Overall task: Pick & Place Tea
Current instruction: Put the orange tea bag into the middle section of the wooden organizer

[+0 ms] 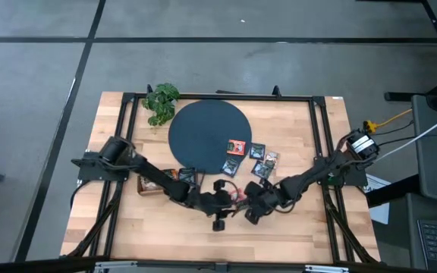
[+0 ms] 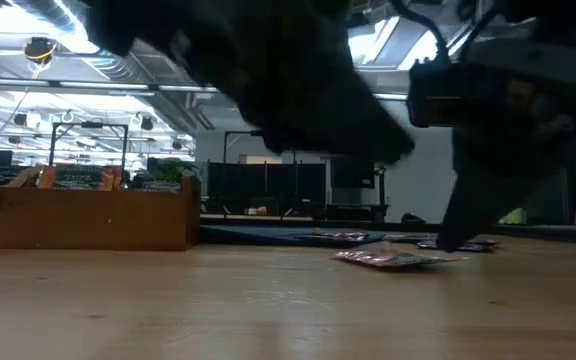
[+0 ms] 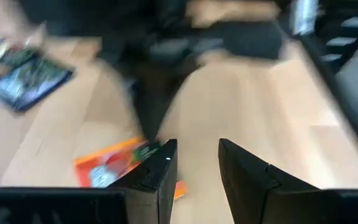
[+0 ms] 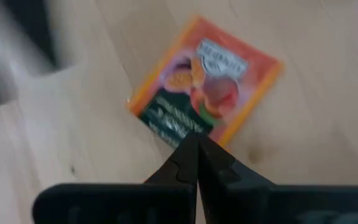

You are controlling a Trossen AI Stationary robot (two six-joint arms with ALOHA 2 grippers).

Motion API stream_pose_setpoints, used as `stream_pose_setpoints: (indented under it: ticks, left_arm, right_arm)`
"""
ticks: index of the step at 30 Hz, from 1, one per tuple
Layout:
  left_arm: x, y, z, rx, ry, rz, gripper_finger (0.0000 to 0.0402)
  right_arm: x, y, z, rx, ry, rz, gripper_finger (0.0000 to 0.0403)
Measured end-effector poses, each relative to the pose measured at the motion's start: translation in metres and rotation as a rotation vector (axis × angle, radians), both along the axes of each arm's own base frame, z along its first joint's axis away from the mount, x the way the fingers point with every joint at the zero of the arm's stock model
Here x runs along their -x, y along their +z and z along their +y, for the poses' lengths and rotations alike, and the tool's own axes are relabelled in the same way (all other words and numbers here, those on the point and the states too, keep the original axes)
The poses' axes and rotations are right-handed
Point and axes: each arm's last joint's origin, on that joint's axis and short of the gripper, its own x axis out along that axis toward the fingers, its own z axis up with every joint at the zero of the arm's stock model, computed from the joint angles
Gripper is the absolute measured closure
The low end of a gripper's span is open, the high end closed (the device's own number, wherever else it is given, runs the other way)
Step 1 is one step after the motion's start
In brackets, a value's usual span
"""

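Pale wooden slats form the table [image 1: 294, 227], and near its front edge both dark arms meet over one flat orange-red tea sachet [image 4: 207, 90] lying on the wood. The right gripper [image 4: 196, 146] has its fingers pressed together, the tips at the sachet's near edge; whether they touch it cannot be told. The left gripper [image 3: 196, 155] hangs just beside the same sachet with its fingers spread and nothing between them. Farther back, several dark sachets with light labels [image 1: 262, 161] lie flat on the wood, and another orange-red sachet [image 1: 237, 147] rests on the edge of a large dark round disc [image 1: 203, 133]. A brown wooden compartment tray [image 2: 83, 215] sits under the left arm, and a leafy green plant [image 1: 161, 101] stands at the far corner.
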Motion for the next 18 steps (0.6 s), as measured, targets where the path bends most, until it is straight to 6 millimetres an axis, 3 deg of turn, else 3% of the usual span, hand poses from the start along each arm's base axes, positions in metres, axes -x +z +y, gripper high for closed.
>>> stream_pose_setpoints:
  ticks: [12,18]
  left_arm:
    - [-0.012,-0.027,0.043,0.109,0.209,0.175,0.0288]
    - [-0.009,-0.036,0.047,0.13,0.215,0.247,0.0288]
  right_arm:
    - [0.007,0.0,0.012,0.022,-0.023,-0.019,0.0396]
    - [0.015,0.001,0.023,0.108,-0.031,-0.073,0.0383]
